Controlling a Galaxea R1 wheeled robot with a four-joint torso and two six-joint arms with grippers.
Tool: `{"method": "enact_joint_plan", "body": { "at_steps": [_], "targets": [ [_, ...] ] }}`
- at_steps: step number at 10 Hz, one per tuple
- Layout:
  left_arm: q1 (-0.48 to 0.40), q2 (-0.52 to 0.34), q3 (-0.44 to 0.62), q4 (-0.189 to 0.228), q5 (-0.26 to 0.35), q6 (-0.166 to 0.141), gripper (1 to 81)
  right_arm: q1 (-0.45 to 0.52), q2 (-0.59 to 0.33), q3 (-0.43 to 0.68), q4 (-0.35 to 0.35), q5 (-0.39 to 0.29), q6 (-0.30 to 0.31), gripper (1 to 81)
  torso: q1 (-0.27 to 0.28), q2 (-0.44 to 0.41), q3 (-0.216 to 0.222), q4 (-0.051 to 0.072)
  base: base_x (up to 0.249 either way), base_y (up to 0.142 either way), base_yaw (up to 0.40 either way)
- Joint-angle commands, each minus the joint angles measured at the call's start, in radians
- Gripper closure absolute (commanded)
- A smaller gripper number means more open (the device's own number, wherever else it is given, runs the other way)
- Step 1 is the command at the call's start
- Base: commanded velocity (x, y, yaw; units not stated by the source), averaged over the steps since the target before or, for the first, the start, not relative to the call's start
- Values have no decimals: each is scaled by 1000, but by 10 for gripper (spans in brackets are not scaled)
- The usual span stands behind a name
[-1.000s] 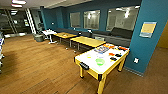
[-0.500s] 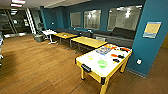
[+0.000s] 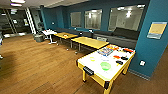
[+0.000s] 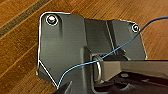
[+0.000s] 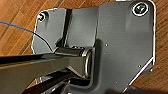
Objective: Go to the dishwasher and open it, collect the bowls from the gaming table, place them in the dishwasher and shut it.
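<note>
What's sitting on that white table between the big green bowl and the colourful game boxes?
In the head view, between the green bowl and the game boxes, the white tabletop holds a faint whitish-blue, bowl-like item.

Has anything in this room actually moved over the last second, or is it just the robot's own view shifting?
Only the view changed: the camera drove closer, so the white-topped, yellow-framed gaming table looms larger and nearer. Nothing was grasped or released. The large bright green bowl and the small pale yellow-green bowl lie where they were on it, beside the colourful game boxes.
</note>
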Motion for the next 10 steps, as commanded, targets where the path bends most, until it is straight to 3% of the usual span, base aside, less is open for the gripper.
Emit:
{"method": "enact_joint_plan", "body": {
  "at_steps": [1, 10],
  "targets": [
    [-31, -10, 3, -1, 46, -5, 10, 44, -4, 5, 0, -56, 0, 10, 0, 0, 0, 0, 137, 68, 0],
    [-32, 2, -6, -3, 34, -13, 10, 52, -15, -6, 0, -54, 8, 10, 0, 0, 0, 0, 142, 58, 0]
  ]
}}
